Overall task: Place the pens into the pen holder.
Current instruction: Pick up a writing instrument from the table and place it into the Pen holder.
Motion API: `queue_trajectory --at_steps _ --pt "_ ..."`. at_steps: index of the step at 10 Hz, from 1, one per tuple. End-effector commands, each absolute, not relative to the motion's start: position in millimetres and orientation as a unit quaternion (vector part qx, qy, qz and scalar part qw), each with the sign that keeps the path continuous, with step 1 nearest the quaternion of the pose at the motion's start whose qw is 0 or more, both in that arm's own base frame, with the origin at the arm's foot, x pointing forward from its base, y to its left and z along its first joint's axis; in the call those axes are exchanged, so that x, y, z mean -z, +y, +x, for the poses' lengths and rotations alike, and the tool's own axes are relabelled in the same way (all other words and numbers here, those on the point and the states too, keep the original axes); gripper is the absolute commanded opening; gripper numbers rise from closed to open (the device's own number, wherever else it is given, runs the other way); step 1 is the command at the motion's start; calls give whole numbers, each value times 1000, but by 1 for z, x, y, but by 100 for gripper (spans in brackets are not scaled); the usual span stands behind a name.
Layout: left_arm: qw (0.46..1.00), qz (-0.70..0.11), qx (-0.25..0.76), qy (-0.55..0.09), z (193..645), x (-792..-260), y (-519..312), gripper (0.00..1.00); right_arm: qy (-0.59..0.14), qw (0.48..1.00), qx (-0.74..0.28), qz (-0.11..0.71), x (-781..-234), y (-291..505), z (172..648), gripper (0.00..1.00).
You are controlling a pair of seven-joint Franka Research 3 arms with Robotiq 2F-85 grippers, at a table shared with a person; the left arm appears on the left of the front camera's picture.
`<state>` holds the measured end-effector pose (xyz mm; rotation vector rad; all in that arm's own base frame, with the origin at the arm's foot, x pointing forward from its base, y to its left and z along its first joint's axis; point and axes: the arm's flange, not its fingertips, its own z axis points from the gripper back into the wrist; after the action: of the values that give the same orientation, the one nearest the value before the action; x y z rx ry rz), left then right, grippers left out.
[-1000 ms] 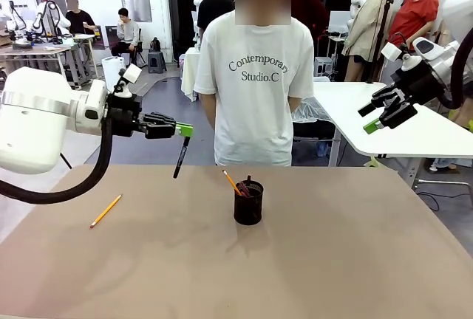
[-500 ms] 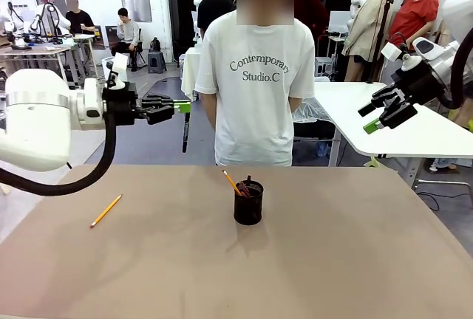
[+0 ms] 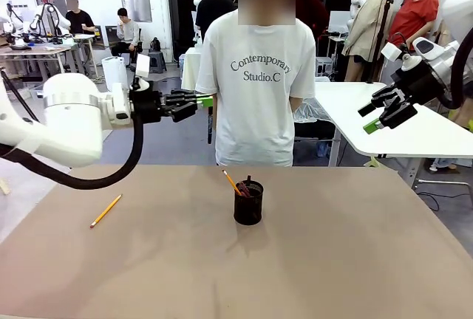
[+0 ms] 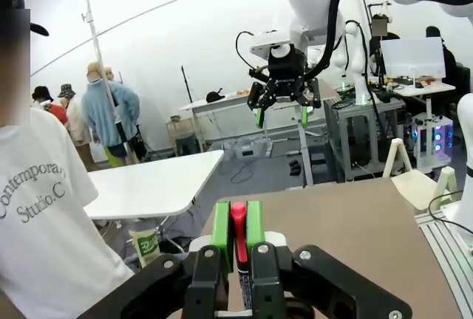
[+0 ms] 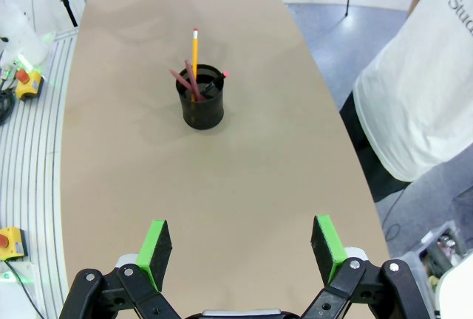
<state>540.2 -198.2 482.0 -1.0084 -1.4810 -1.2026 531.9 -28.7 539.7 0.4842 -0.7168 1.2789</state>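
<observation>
Black pen (image 3: pixel 210 127) rightward, nearer pen holder (image 3: pixel 248 206)

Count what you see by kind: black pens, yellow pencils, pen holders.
Pen holder: 1
Black pens: 2, one held in the left gripper, one in the pen holder
Yellow pencils: 2, one lying on the table, one standing in the pen holder
Total: 5

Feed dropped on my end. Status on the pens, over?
Left gripper shut on pen, high, left of holder. Right gripper open, raised. Holder upright, pencils inside; loose pencil flat on table. Nothing in the way.
</observation>
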Motion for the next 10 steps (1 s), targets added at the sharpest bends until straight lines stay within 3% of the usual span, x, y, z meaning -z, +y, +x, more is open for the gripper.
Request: queue_trajectory --at_steps 1,2,3,7,10 --pt "451 -423 492 -613 550 -479 -208 0 -316 725 -573 218 -542 -27 529 100" --pt "449 -459 486 -593 552 -479 -211 0 -316 725 -573 218 -542 -27 529 100" --pt "466 -419 493 -604 544 -481 -207 0 -316 725 -573 218 -542 -27 529 100" --pt "464 -427 491 -601 548 -478 -208 0 -316 725 -573 218 -542 -27 529 100" --pt "447 -449 515 -576 580 -428 -237 0 -316 725 -573 218 -542 -27 529 100"
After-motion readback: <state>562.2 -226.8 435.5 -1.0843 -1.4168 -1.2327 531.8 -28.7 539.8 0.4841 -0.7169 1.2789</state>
